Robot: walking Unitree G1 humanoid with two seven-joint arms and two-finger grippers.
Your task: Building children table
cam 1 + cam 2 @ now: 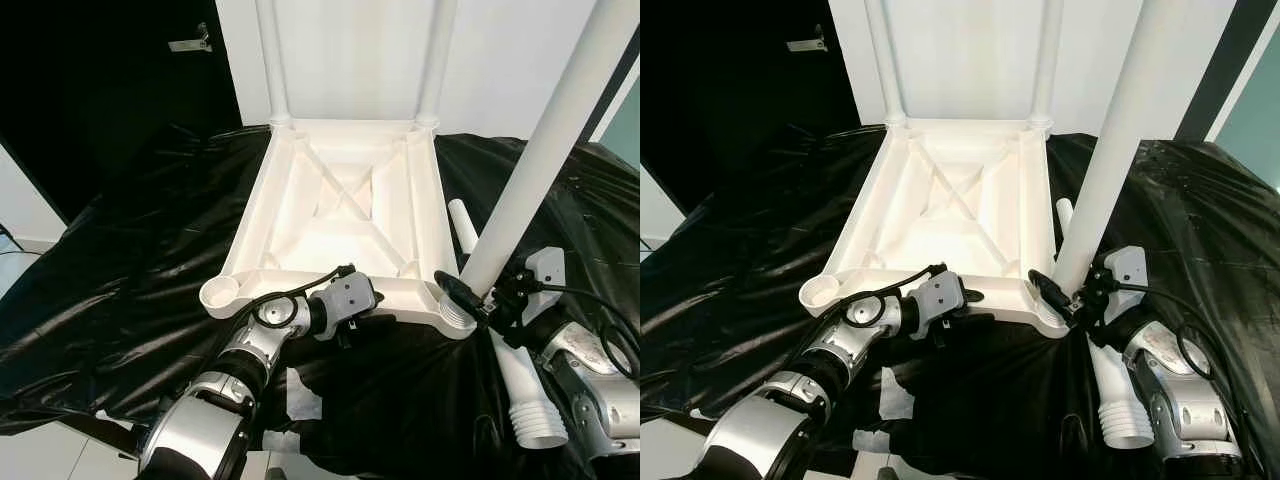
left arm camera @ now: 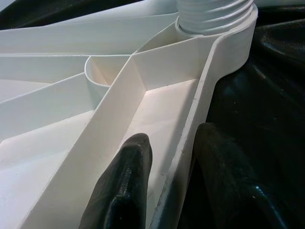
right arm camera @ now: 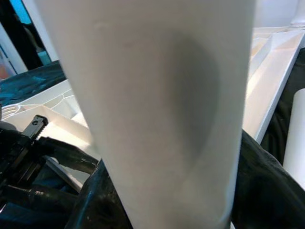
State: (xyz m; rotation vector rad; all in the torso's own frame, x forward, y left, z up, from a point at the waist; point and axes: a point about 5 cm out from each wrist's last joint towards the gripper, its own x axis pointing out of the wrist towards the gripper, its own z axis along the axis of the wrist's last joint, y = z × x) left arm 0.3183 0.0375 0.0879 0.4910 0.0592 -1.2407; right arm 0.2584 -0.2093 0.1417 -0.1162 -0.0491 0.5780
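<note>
Head pair down over upturned table (image 1: 340, 200); wrist cameras close against it.

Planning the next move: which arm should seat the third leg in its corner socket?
Right. The right gripper already holds the leg over the socket, while the left gripper pinches the tabletop rim.

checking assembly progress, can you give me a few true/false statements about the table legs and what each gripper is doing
1. The white tabletop lies upside down on the black sheet. True.
2. All four legs are fitted. False: two far legs stand in place, the near left socket is empty, and a spare leg lies on the sheet.
3. The right gripper holds a leg at the near right corner. True.
4. The left gripper hangs idle. False: its fingers straddle the tabletop's near rim.
</note>
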